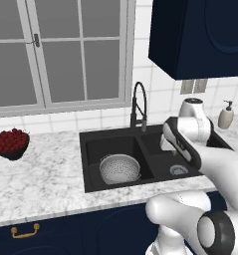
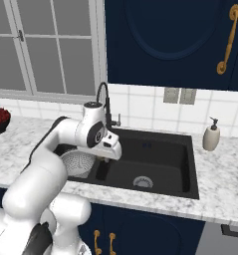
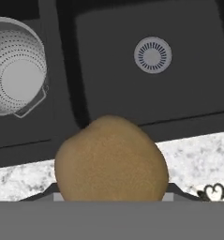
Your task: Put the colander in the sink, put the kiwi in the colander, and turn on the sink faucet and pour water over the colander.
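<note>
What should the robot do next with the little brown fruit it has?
Probably carry it sideways until it is above the colander, then let go. The kiwi sits close between the gripper fingers, seemingly held, hanging above the sink's front edge by the basin with the bare drain. The colander already sits in the other basin, with nothing in it.
</note>
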### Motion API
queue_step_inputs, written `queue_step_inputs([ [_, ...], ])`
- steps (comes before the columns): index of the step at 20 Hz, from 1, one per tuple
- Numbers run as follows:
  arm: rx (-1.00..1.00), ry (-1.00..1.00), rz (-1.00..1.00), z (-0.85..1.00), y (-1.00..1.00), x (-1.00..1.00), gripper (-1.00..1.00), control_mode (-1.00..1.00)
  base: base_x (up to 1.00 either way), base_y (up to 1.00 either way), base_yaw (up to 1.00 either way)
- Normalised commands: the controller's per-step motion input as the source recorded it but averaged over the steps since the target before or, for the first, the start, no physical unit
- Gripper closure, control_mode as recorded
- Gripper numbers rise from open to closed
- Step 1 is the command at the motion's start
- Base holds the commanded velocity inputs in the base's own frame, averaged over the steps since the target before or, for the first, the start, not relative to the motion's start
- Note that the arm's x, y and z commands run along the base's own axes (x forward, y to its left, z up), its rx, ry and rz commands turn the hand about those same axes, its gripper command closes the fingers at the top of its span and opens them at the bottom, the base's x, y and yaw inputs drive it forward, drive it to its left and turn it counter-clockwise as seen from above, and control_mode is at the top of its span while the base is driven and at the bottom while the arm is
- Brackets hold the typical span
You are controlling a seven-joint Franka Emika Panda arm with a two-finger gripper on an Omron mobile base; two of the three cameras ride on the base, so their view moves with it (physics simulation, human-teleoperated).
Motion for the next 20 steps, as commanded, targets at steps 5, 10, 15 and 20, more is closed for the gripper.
queue_step_inputs([
  [5, 0.13, 0.00, 0.26, 0.00, 0.99, 0.58, 1.00, -1.00, 0.00, 0.00, 0.00],
  [10, 0.04, 0.00, 0.19, -0.10, 0.81, 0.34, 1.00, -1.00, 0.00, 0.00, 0.00],
  [15, -0.01, 0.12, 0.03, -0.25, 0.65, 0.00, 1.00, -1.00, 0.00, 0.00, 0.00],
  [20, 0.00, 0.21, 0.00, -0.28, 0.48, 0.02, 1.00, -1.00, 0.00, 0.00, 0.00],
])
